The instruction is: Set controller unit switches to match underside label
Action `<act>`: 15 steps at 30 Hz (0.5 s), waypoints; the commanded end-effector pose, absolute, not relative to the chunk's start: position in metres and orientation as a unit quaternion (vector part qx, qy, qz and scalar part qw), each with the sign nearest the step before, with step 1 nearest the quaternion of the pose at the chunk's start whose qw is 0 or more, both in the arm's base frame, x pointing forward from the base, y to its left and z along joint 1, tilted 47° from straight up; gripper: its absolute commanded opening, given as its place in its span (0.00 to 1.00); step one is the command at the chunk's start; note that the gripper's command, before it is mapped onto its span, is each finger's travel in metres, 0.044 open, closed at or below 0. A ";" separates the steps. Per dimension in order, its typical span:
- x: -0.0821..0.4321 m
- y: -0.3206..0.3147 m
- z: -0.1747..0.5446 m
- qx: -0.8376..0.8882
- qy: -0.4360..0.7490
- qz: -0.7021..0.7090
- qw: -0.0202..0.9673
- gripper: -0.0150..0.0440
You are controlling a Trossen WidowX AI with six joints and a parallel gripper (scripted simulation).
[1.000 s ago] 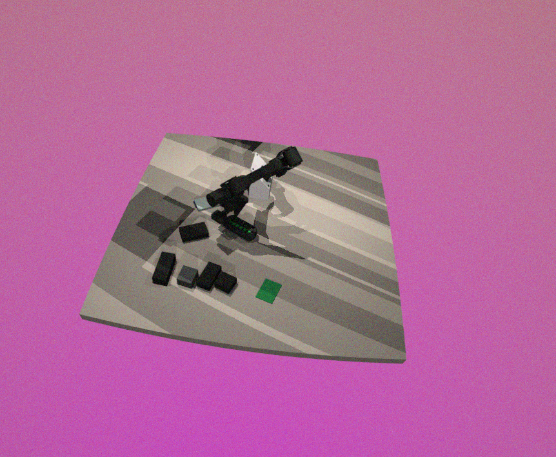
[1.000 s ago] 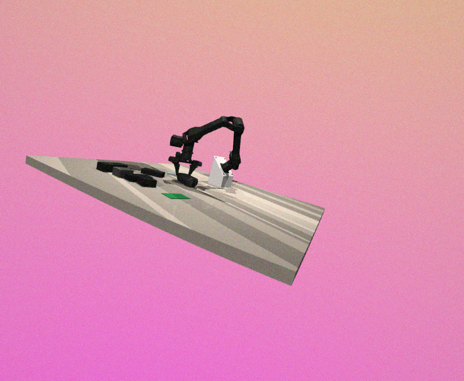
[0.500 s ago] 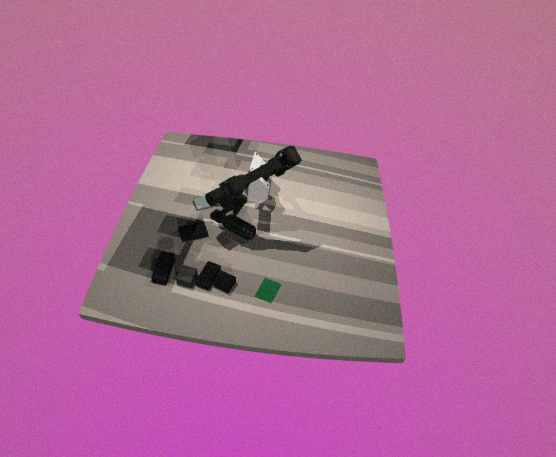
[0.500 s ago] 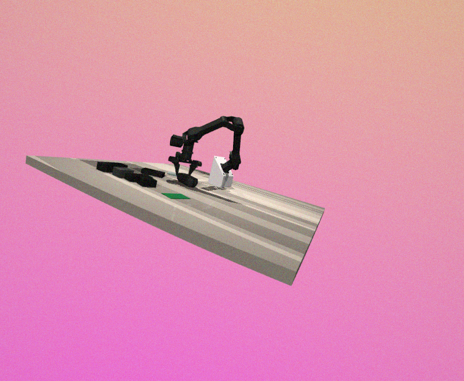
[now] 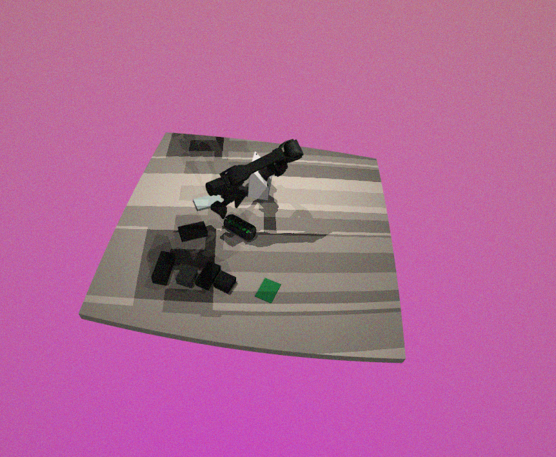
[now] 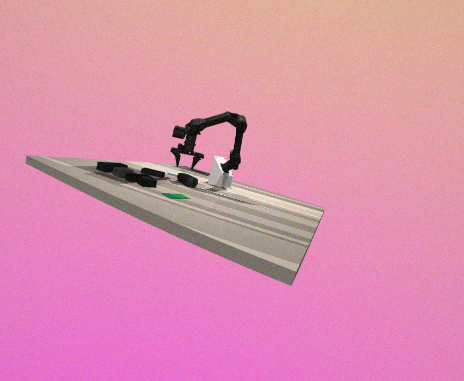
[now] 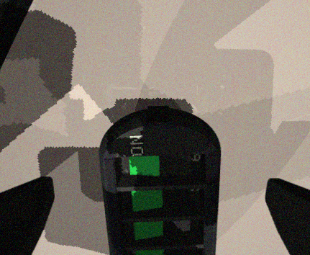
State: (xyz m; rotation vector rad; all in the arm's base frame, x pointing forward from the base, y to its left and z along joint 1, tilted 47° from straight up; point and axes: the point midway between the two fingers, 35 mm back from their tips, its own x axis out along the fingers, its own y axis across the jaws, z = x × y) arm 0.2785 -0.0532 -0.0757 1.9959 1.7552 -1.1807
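Observation:
The dark controller unit (image 5: 239, 227) (image 6: 187, 180) (image 7: 179, 138) sits on the bench with its switches facing up. In the wrist view its rounded end with the ON mark and the number 6 shows. Below that mark several switches with green ends on the left side are in view; the lower ones are cut off by the frame. Heavy shadow makes their tilt hard to read. The label underneath is hidden. My gripper (image 6: 185, 167) (image 7: 160, 189) is open and empty above the unit, with one finger out to each side of it in the wrist view.
A pale plate (image 5: 203, 202) and a black block (image 5: 193, 231) (image 6: 152, 172) lie near the unit. Several dark blocks stand farther off, among them a long one (image 5: 162, 268) and a small one (image 5: 225, 281). A green plate (image 5: 268, 290) (image 6: 176, 196) lies beyond. Shadows cross the bench.

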 end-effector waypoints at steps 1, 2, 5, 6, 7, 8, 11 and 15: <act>0.280 -0.063 -0.069 0.680 0.600 -0.403 0.122 0.91; 0.281 -0.072 -0.060 0.680 0.599 -0.403 0.124 0.87; 0.281 -0.104 -0.028 0.681 0.599 -0.404 0.119 0.73; 0.281 -0.109 -0.022 0.681 0.599 -0.404 0.118 0.69; 0.281 -0.111 -0.020 0.681 0.599 -0.404 0.117 0.64; 0.281 -0.111 -0.020 0.681 0.599 -0.404 0.117 0.60; 0.281 -0.111 -0.020 0.681 0.599 -0.404 0.117 0.47; 0.281 -0.111 -0.020 0.681 0.599 -0.404 0.117 0.29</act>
